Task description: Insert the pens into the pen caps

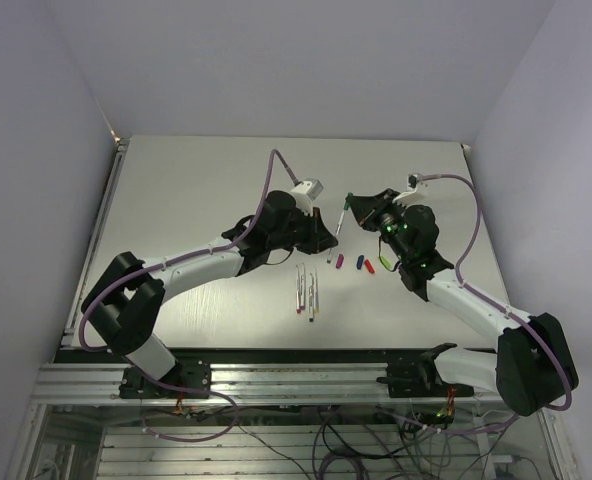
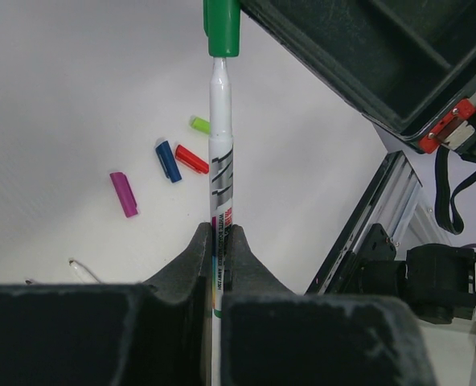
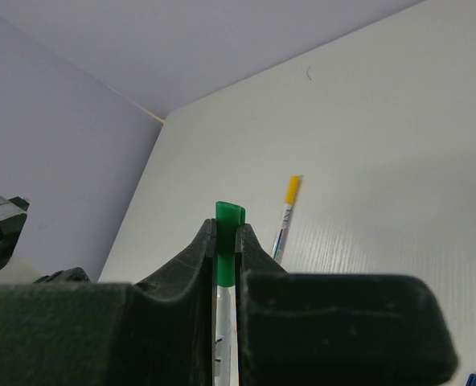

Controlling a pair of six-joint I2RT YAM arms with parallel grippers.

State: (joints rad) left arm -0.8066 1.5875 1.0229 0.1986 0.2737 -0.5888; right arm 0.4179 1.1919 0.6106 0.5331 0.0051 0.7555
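Observation:
My left gripper is shut on a white pen, held above the table. The pen's far end sits inside a dark green cap. My right gripper is shut on that green cap, with the pen's white barrel running back between its fingers. In the top view the two grippers meet over the table's middle, left and right, with the pen between them. Loose caps lie on the table: light green, blue, red and purple.
A pen with a yellow cap on it lies on the table beyond my right gripper. Several uncapped pens lie side by side in front of the arms. The purple, blue and red caps lie below the grippers.

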